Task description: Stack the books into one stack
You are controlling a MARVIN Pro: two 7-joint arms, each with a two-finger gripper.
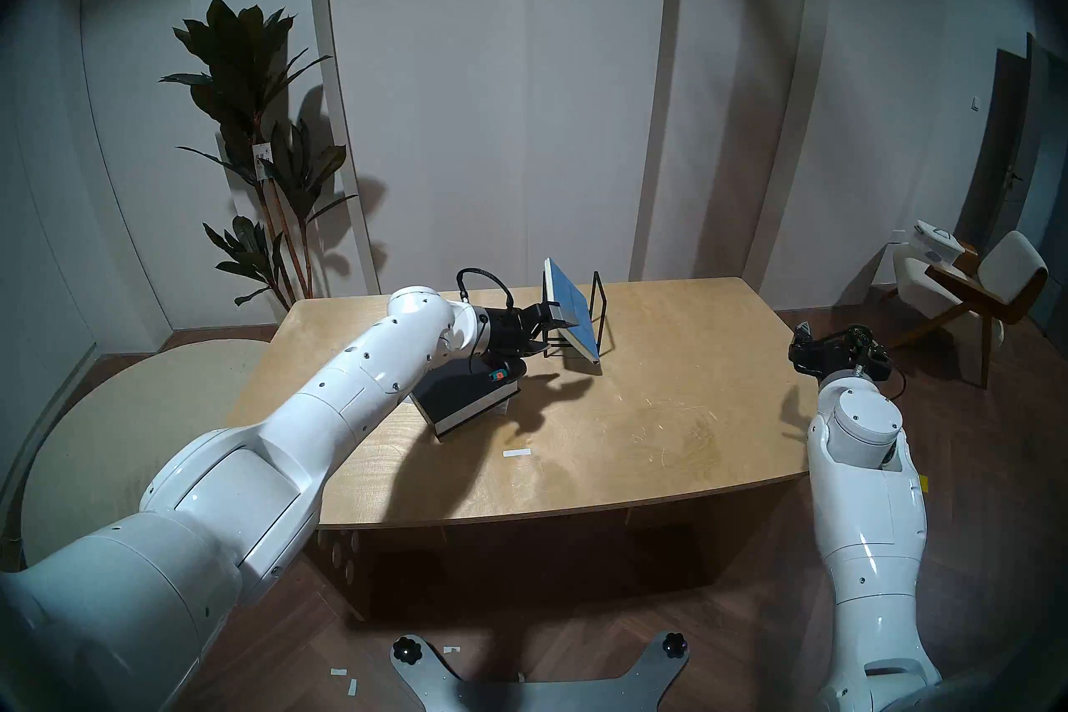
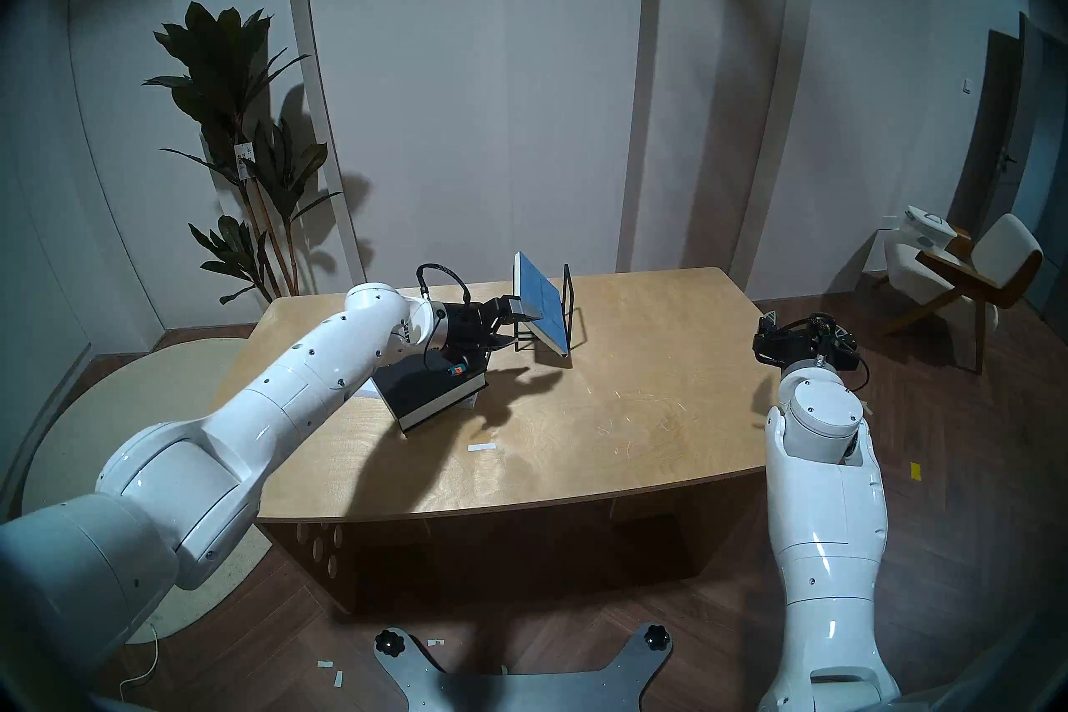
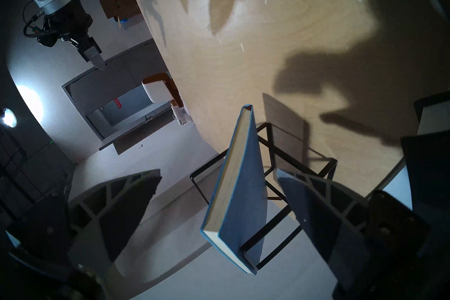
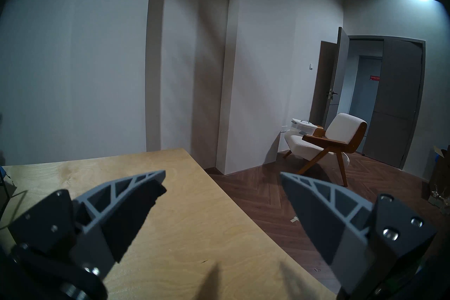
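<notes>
The thin blue book (image 1: 569, 306) leans tilted in the black wire rack (image 1: 600, 312) at the far middle of the table. My left gripper (image 1: 549, 332) is open, its two fingers either side of the book's near edge. In the left wrist view the blue book (image 3: 243, 194) stands between the spread fingers (image 3: 126, 207) with gaps on both sides. The black book (image 1: 462, 393) lies flat under my left wrist. It rests on the white book (image 1: 504, 407), of which only a corner shows. My right gripper (image 1: 800, 341) is open and empty at the table's right edge.
The wooden table (image 1: 636, 433) has a small white tape strip (image 1: 516, 452) near its middle. A tall plant (image 1: 254, 144) stands behind the far left corner. An armchair (image 1: 971, 283) stands off to the right.
</notes>
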